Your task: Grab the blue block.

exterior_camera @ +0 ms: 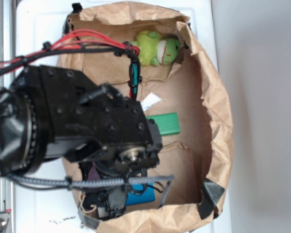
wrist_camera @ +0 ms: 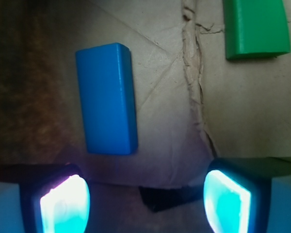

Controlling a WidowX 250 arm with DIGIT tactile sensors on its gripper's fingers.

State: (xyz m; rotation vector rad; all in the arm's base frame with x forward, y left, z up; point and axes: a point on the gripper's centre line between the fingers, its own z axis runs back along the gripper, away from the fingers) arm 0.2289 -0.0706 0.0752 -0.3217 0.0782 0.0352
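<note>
Exterior view: the black robot arm hangs over a crumpled brown paper-lined tray; the bright-blue rectangular wooden block lies at 6 o'clock, mostly hidden beneath the gripper; a green rectangular block lies centrally, a green plush toy at 12 o'clock.

Wrist view: jaws apart, empty; blue block lies flat at 10 o'clock, green block at 1 o'clock.

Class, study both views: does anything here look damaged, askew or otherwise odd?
Yes: the brown paper liner is wrinkled, with a raised crease between the blue block and the green block. Both blocks lie flat and look intact. The open gripper holds nothing.
</note>
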